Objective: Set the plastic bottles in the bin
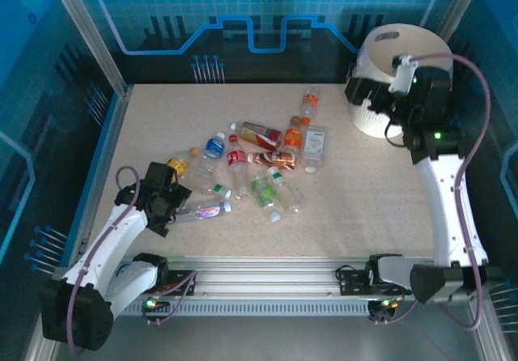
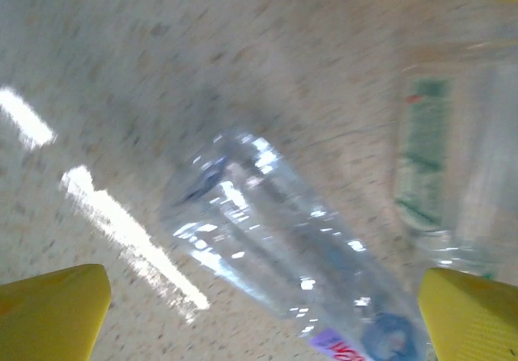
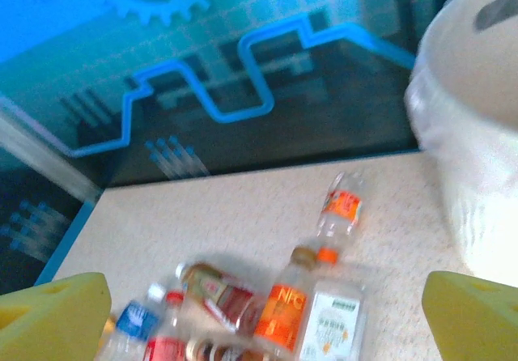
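The plastic bottles (image 1: pixel 261 160) lie scattered over the middle of the table. My left gripper (image 1: pixel 178 205) is low at the pile's near-left edge and open. A clear bottle (image 2: pixel 275 239) with a blue cap lies between its yellow fingertips (image 2: pixel 53 312), untouched by the pads. Beside it lies a green-labelled bottle (image 2: pixel 433 159). The bin (image 1: pixel 395 63), a white bucket with a bag liner, stands at the far right. My right gripper (image 1: pixel 361 95) hangs beside the bin's left wall, open and empty (image 3: pixel 263 320). It looks across at an orange-labelled bottle (image 3: pixel 279 304) and the bin (image 3: pixel 477 134).
A metal frame post (image 1: pixel 89 37) and the blue patterned back wall (image 1: pixel 243 21) close off the table's left and far sides. Bare tabletop (image 1: pixel 356 207) lies between the pile and the right arm. A rail (image 1: pixel 267 272) runs along the near edge.
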Robot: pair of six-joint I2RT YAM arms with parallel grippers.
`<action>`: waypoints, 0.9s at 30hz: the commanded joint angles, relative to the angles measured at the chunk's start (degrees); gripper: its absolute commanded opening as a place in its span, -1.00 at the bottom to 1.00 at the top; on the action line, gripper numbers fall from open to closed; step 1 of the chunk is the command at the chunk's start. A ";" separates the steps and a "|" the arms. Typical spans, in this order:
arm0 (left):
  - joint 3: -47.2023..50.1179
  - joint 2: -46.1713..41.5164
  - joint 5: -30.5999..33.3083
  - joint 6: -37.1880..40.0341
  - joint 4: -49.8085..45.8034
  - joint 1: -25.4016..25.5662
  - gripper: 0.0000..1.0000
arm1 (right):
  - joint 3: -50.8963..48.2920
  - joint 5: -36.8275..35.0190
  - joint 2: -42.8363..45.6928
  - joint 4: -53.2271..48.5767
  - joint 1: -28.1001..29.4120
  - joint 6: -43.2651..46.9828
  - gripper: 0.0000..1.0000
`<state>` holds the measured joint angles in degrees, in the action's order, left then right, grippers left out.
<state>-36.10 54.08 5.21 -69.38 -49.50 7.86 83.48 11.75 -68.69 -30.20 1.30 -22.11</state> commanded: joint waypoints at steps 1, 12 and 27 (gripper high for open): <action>4.99 -1.78 -4.43 -9.38 0.33 -0.62 0.98 | -8.00 6.96 5.64 5.76 1.58 2.90 0.99; 11.00 3.72 -4.97 -12.78 24.61 -1.71 0.80 | -23.50 7.44 18.08 9.47 2.37 3.46 1.00; 16.10 5.00 -4.20 -6.27 34.08 -1.62 0.35 | -28.14 12.11 18.36 18.34 7.49 5.33 1.00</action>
<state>-21.26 58.83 1.39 -78.08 -17.32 6.74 55.92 22.50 -50.02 -16.14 6.94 -18.68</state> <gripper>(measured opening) 0.677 0.998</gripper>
